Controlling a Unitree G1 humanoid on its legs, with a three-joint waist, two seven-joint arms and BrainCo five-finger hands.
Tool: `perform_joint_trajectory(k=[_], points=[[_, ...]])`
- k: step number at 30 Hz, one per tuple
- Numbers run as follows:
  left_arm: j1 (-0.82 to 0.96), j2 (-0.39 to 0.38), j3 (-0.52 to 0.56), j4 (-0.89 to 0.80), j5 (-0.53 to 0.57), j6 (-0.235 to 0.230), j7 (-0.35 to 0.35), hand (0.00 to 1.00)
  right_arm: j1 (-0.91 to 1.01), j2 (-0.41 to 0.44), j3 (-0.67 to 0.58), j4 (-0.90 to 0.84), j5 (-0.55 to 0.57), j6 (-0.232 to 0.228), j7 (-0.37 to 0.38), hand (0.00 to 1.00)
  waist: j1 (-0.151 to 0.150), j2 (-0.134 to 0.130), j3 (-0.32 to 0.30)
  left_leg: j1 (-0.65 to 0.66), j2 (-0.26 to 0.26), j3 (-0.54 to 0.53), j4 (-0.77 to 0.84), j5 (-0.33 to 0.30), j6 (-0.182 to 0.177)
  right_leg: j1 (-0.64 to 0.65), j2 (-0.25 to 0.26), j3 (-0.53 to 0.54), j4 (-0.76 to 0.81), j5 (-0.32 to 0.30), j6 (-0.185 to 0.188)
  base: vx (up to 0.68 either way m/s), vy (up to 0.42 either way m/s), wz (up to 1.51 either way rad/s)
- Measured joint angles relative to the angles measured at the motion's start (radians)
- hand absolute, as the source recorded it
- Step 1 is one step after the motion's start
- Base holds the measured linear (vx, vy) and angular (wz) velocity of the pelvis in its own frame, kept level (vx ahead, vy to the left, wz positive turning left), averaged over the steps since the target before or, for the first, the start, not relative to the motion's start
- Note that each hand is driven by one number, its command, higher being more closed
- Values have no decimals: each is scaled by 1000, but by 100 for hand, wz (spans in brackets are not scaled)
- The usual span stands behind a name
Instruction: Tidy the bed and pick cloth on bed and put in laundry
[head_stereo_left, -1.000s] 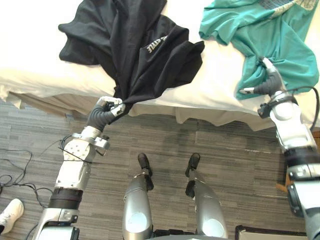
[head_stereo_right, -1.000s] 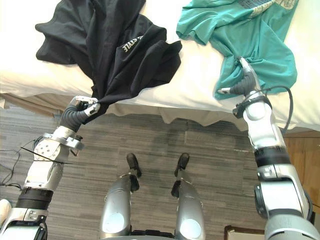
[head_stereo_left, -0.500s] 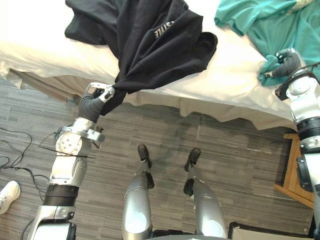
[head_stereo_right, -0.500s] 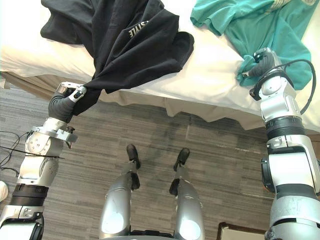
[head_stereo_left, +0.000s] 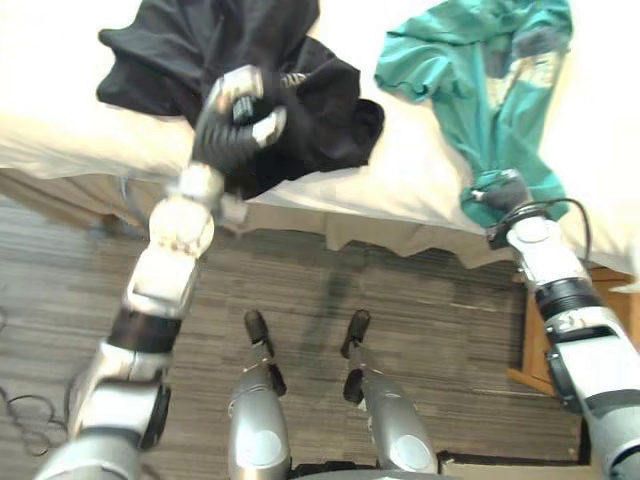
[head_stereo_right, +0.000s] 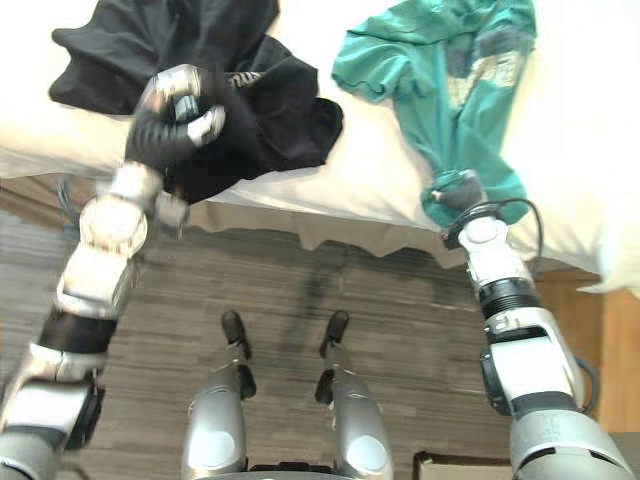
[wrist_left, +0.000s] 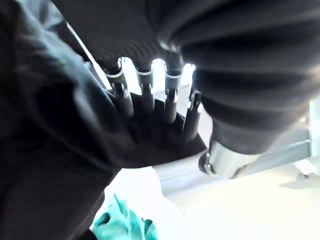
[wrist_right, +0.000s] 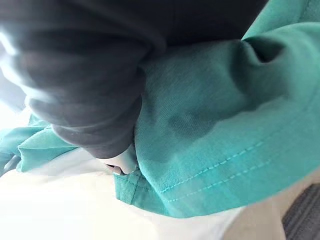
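Note:
A black shirt (head_stereo_left: 320, 100) lies bunched on the white bed (head_stereo_left: 60, 140), partly over its near edge. My left hand (head_stereo_left: 232, 130) is raised in front of it with fingers (wrist_left: 146, 97) stretched out against the black cloth, nothing curled round it. A teal shirt (head_stereo_left: 480, 80) lies stretched out on the bed to the right, running down to the bed's edge. My right hand (head_stereo_left: 503, 192) is at that edge, shut on the teal shirt's lower end (wrist_right: 215, 125), which bunches round the hand.
The bed's skirt hangs down to a grey plank floor (head_stereo_left: 330, 290). A piece of wooden furniture (head_stereo_left: 522, 372) stands at the right, below the bed's corner.
My left hand has let go of the black shirt's hem and swung up from the bed's edge over the shirt. The right hand has closed on the teal shirt's lower end. The view has shifted.

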Motion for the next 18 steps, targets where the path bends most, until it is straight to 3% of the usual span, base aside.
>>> perform_joint_trajectory(k=[1, 4, 6, 9, 11, 14, 18], points=[[-19, 24, 0, 10, 20, 5, 1, 0, 1, 4, 0, -6, 1, 0, 0, 100, -7, 0, 0, 3, -1, 6, -2, 0, 0, -2, -1, 5, 2, -3, 4, -33, 2, -25], [-54, 204, 8, 63, 103, -22, -1, 0, 40, -6, -26, -58, 6, 2, 1, 100, -17, 2, 1, 17, -4, 20, -7, 8, -2, -9, 3, 17, 7, 6, -7, 1, -4, -19], [-90, 321, 36, 178, 152, -134, 2, 0, 87, -53, -47, -85, 5, -3, 3, 100, -16, 5, 2, 10, -3, 24, -15, 8, -3, -19, 6, 21, 11, 1, -10, 10, 0, 2], [-113, 364, 44, 268, 196, -208, 22, 0, 102, -72, -58, -108, -6, -9, 9, 100, -15, 11, 6, 0, -11, 30, -17, 8, -3, -40, -2, 28, 26, -1, -12, 13, 15, 1], [-119, 365, 38, 315, 206, -224, 22, 0, 101, -72, -63, -120, -13, -19, 19, 100, -18, 17, 10, 0, -20, 37, -21, 8, -3, -48, -11, 35, 32, -2, -12, 14, 38, -5], [-119, 365, 23, 340, 215, -224, 19, 0, 101, -85, -65, -150, -13, -33, 24, 100, -28, 26, 16, -8, -35, 51, -39, 8, -2, -76, -22, 47, 45, -3, -9, 4, 22, -5], [-118, 354, -12, 378, 266, -176, -19, 0, 93, -126, -64, -211, -12, -49, 50, 100, -42, 45, 28, -27, -38, 74, -49, 9, -2, -116, -29, 63, 52, -2, -8, -4, -2, -7]])
